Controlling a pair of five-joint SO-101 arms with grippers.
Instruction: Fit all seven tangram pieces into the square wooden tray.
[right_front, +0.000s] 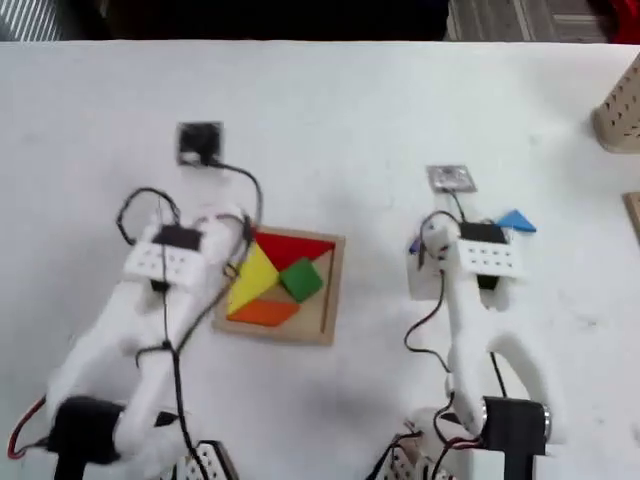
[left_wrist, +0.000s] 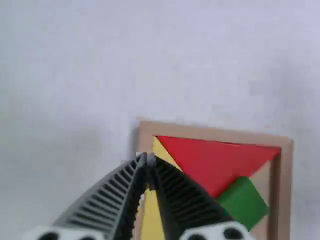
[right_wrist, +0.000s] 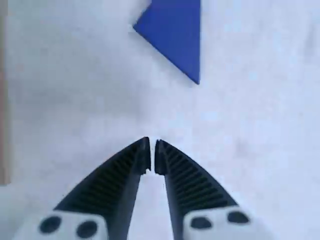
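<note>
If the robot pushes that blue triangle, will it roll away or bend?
Probably neither. The blue triangle lies flat with straight edges, so it would likely slide on the white table. It looks thin and stiff, so probably light.

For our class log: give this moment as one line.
tray: red, yellow, green, orange | blue triangle: on table | left tool: shut, at tray | right tool: shut, empty
</note>
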